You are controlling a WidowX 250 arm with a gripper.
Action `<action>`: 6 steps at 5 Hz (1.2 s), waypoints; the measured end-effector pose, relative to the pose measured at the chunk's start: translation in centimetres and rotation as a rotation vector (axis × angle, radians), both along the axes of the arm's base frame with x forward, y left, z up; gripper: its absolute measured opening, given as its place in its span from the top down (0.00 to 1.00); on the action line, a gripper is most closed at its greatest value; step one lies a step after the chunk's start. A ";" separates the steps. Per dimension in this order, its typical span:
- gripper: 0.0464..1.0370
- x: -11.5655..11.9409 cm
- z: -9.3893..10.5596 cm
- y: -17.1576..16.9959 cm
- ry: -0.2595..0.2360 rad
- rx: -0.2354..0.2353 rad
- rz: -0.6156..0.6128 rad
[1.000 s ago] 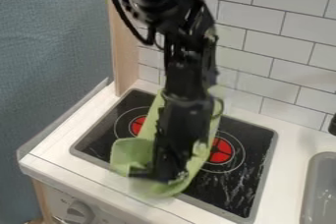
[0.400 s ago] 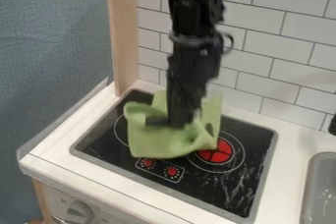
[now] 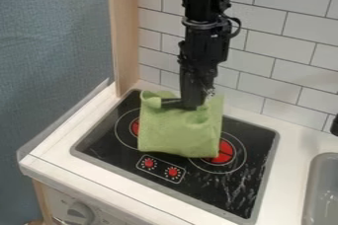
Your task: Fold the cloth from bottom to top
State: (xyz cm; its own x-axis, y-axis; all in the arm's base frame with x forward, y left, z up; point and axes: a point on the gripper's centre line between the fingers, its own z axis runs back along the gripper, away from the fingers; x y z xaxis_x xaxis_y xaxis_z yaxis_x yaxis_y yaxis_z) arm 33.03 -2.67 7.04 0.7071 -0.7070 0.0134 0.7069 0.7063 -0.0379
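Note:
The black gripper (image 3: 182, 104) hangs over the rear middle of the stove, at the upper edge of the green cloth (image 3: 178, 132). It is shut on the cloth, which bunches around its tips. The cloth lies doubled over between the two burners, its fold toward the front and its upper left corner curled up. Behind the gripper, part of the cloth is hidden.
The black stovetop (image 3: 234, 189) has red burners, the right one (image 3: 226, 151) partly under the cloth, and two red knobs near its front. A tiled wall (image 3: 277, 61) rises behind, a wooden post (image 3: 125, 36) stands back left, and a grey sink (image 3: 319, 194) is at right.
The gripper has moved up and back from the stove's front edge, carrying the cloth's near edge toward the rear. The cloth is now doubled over, leaving the front knobs uncovered.

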 end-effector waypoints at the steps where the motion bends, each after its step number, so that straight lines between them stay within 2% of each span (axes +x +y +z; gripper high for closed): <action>1: 1.00 1.9 -1.1 0.6 0.010 -0.002 0.038; 2: 1.00 3.5 -3.1 0.6 0.034 -0.001 0.072; 3: 1.00 4.9 -4.1 0.7 0.039 0.011 0.088; 4: 1.00 6.0 -5.0 1.0 0.045 0.028 0.087; 5: 0.97 6.4 -5.2 1.2 0.041 0.026 0.097; 6: 0.81 6.4 -5.1 2.2 0.046 0.032 0.132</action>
